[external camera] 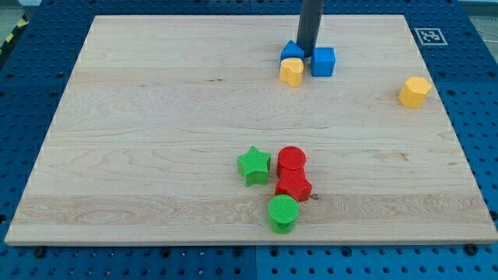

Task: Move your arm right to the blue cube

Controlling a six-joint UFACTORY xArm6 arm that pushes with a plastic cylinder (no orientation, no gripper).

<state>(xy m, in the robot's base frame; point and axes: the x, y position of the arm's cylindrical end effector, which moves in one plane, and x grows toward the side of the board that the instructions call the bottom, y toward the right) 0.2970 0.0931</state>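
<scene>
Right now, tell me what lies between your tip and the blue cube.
Nothing: in the camera view my tip stands directly beside the blue cube, at its left edge, no block between.

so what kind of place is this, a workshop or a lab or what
Most likely a robotics lab bench: a wooden board sits on a blue perforated table, a fiducial marker marks one corner, and my tip rests among small blocks beside the blue cube.

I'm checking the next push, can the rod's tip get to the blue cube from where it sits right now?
Probably yes: my tip sits just left of the blue cube, nothing between them.
</scene>
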